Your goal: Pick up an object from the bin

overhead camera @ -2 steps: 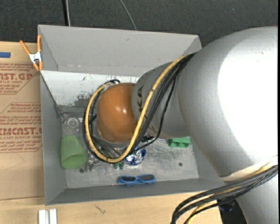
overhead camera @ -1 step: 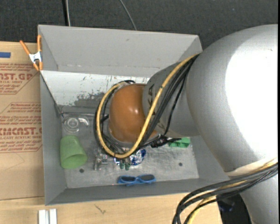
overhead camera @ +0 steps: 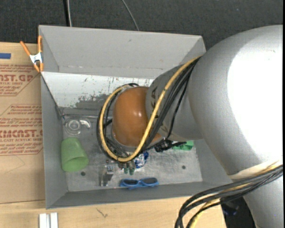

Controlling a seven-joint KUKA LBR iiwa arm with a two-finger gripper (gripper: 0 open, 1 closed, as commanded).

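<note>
Fingers (overhead camera: 105, 176) peek, closed, from under orange cover (overhead camera: 129, 115), mostly hidden.

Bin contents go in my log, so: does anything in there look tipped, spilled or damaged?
The green cup lies on its side near the bin's left wall. The back wall carries dark scuffs. Nothing looks spilled or broken, though the arm covers the bin's middle.

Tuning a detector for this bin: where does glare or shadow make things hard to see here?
Camera view: glare whitens the large grey arm link; the arm shades the floor of the grey metal bin under its orange wrist cover; the pale green cup at left is evenly lit.
</note>
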